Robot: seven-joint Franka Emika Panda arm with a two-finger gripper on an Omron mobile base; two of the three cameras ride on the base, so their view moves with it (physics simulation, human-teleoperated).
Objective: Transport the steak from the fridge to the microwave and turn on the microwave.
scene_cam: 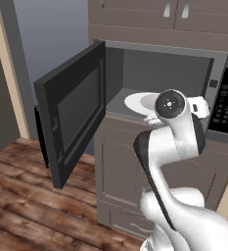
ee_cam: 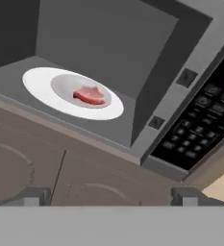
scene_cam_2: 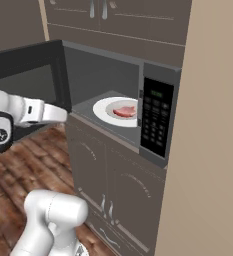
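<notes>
The microwave [scene_cam: 149, 68] stands with its door [scene_cam: 74, 112] swung wide to the left. Inside, the red-pink steak [ee_cam: 90, 95] [scene_cam_2: 124, 111] lies in the middle of the round white turntable plate [ee_cam: 41, 84] [scene_cam_2: 105, 107]. My gripper [ee_cam: 111, 197] is open and holds nothing. It sits outside the microwave, in front of the cabinet face below the opening and back from the steak. The black keypad [ee_cam: 200, 129] [scene_cam_2: 155, 122] is to the right of the opening. The fridge is out of view.
Brown cabinet doors [scene_cam_2: 113, 195] run below the microwave and upper cabinets [scene_cam: 174, 14] above it. A tall beige panel [scene_cam_2: 213, 125] stands close on the right. The open door juts out over the wooden floor [scene_cam: 22, 196] on the left.
</notes>
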